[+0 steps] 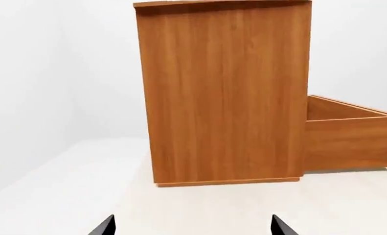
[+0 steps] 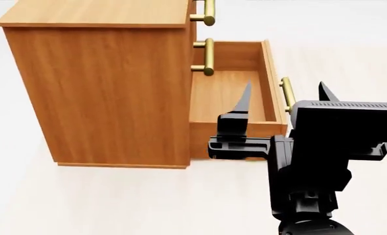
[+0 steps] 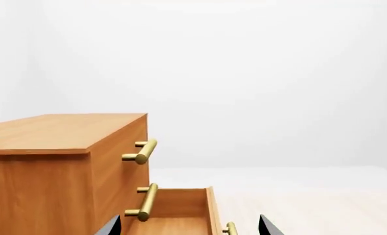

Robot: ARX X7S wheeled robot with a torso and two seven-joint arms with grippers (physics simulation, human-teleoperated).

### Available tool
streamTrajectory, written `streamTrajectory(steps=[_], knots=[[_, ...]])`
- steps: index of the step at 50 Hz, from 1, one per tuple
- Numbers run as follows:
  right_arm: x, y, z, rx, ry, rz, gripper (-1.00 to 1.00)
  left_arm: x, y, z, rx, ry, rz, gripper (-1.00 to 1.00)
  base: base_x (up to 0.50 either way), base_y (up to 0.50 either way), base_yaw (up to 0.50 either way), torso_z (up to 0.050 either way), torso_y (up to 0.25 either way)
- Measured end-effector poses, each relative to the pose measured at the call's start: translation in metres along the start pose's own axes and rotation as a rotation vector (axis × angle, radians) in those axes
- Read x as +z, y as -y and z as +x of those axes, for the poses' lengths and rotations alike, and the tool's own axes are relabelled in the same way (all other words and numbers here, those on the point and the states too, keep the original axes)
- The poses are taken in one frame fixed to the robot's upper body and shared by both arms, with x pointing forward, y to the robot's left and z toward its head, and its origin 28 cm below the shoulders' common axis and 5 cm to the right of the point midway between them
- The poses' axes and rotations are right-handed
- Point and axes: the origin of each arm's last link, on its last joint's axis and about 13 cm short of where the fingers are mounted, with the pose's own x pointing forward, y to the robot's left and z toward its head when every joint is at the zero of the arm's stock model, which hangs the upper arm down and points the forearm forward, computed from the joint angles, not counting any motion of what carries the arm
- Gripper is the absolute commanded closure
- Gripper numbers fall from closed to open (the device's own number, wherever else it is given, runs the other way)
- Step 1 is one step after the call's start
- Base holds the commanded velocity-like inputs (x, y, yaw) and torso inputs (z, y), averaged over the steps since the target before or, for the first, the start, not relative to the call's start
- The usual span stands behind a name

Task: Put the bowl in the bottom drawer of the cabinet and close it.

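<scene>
With the drawer (image 2: 236, 93) pulled out of the cabinet (image 2: 108, 88) and bare, bowl nowhere in view, right tool (image 2: 284, 98) spread empty above it, left tool (image 1: 192, 226) likewise gaping: best find the bowl before closing.

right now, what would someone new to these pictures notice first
The boxy orange-brown wood-grain cabinet dominates the head view's left, with its shallow bottom drawer pulled out and its visible inside bare. In front of the drawer hangs the black right gripper, fingers spread and holding nothing. No bowl shows in any view.
</scene>
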Motion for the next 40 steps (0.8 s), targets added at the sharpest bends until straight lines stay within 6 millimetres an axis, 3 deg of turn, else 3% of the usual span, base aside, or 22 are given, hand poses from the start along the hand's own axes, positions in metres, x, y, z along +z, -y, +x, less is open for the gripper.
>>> streamTrajectory(steps=[40], knots=[[-0.0012, 0.0, 0.0009, 0.008, -0.007, 0.006, -1.0, -0.0004, -0.0001, -0.0001, 0.004, -0.001, -0.001, -1.0, 0.46, 0.0, 0.0, 0.0, 0.0]])
